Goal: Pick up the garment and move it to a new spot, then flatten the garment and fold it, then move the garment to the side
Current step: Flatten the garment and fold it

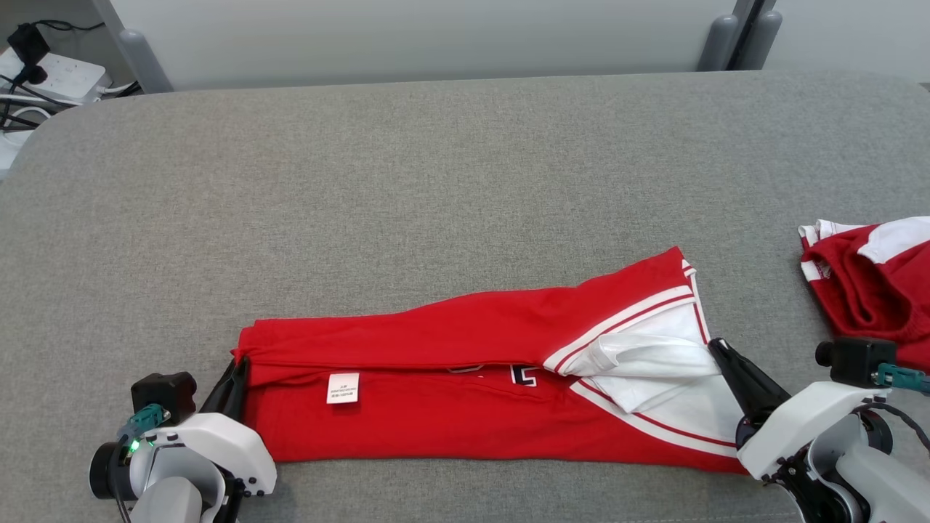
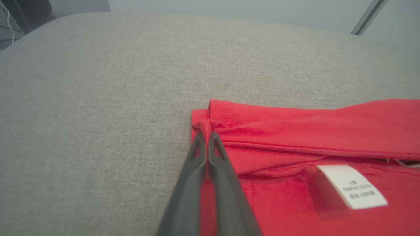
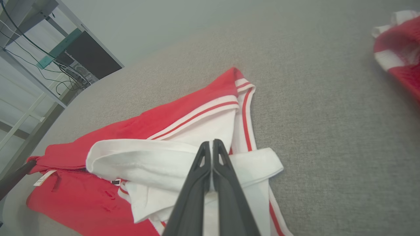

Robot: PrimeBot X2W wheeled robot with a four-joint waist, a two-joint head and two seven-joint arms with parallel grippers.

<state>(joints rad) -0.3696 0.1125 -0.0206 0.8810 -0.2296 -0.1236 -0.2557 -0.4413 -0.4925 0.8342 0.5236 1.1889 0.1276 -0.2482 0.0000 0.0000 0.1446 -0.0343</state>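
The garment (image 1: 450,392) is a red top with white, red-striped panels, folded into a long band across the near part of the grey table (image 1: 436,181). A white label (image 1: 343,387) lies on its upper layer. My left gripper (image 1: 238,363) is shut on the bunched red corner at the band's left end, and red cloth shows between the fingers in the left wrist view, garment (image 2: 311,131), left gripper (image 2: 206,134). My right gripper (image 1: 716,345) is shut on the white folded part at the right end, right gripper (image 3: 212,142), garment (image 3: 164,118), with white cloth pinched between its fingers.
Another red and white piece of clothing (image 1: 872,283) lies crumpled at the table's right edge, close to my right arm, clothing (image 3: 400,39). A power strip with cables (image 1: 51,73) sits beyond the far left corner. Bare grey surface stretches behind the garment.
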